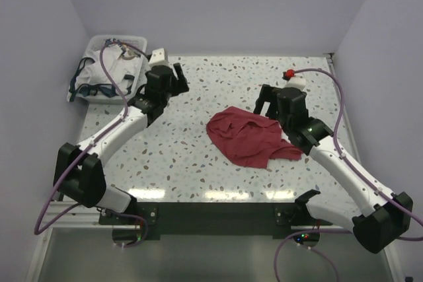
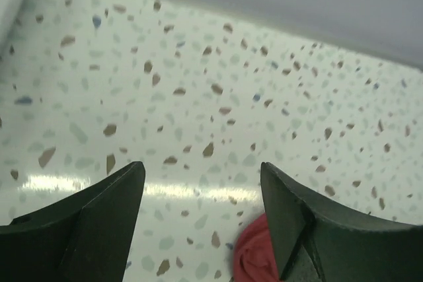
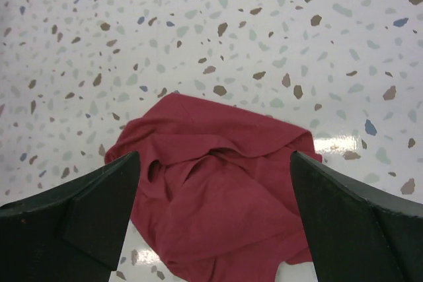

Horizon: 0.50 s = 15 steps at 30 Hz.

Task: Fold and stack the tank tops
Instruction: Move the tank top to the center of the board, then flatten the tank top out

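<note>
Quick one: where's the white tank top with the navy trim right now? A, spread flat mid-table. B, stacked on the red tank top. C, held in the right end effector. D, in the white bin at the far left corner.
D: the white tank top sits bunched in the white bin, while the dark red tank top lies crumpled by itself on the table.

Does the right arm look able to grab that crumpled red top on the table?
Probably yes. The right gripper hangs open well above the dark red tank top, near its far edge, and nothing lies between them.
</note>
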{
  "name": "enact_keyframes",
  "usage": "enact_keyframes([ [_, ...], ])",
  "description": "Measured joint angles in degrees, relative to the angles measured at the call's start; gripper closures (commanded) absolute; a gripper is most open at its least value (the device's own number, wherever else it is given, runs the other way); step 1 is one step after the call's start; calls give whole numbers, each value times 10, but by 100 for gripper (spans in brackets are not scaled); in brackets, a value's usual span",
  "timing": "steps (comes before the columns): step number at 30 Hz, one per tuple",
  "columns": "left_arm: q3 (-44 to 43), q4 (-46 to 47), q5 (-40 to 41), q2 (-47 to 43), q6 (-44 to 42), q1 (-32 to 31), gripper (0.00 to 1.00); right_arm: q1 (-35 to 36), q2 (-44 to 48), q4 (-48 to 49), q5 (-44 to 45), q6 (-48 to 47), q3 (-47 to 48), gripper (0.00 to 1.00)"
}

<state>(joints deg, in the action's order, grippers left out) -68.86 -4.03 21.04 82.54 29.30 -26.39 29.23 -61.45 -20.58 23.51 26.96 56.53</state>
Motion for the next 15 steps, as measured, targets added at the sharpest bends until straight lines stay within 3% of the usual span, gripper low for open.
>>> enact_keyframes([
  [6,109,-19,-67,10,57,-6,31,0,-14,-14,12,5,-45,3],
  [11,118,0,-141,30,56,-45,34,0,-16,-20,24,31,-105,7],
  [15,87,1,-206,103,39,-62,39,0,-23,-29,35,55,-136,12],
])
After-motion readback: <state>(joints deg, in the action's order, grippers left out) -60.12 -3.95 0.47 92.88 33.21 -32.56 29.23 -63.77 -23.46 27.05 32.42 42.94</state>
